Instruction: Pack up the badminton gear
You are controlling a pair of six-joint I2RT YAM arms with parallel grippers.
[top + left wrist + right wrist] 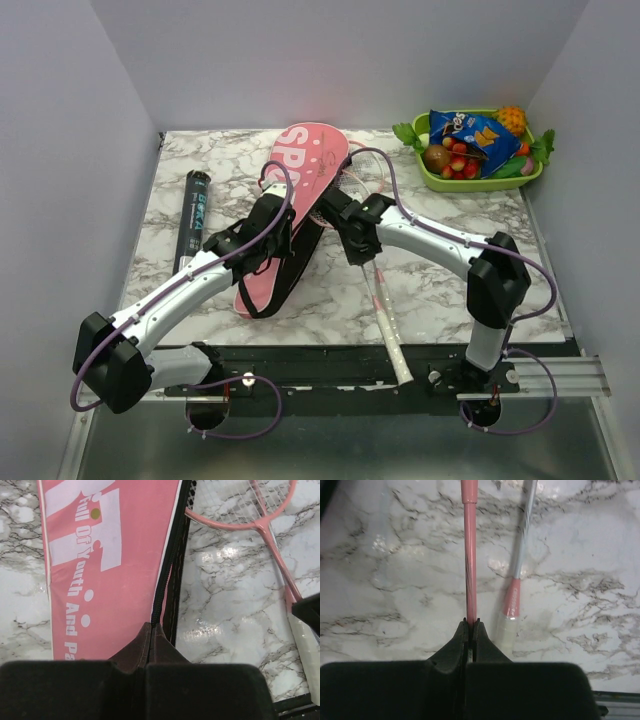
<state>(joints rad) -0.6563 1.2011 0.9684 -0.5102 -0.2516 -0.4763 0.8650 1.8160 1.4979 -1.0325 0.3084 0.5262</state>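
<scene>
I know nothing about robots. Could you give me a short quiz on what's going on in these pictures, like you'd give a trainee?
1. True or false: the right pincer is shut on the pink shaft of a racket.
2. Where does the dark tube lie? A in the green tray; B left of the pink bag; C inside the bag.
3. What is the left pincer pinching?
Key: 1 true; 2 B; 3 the pink bag, at its black zip edge.
</scene>
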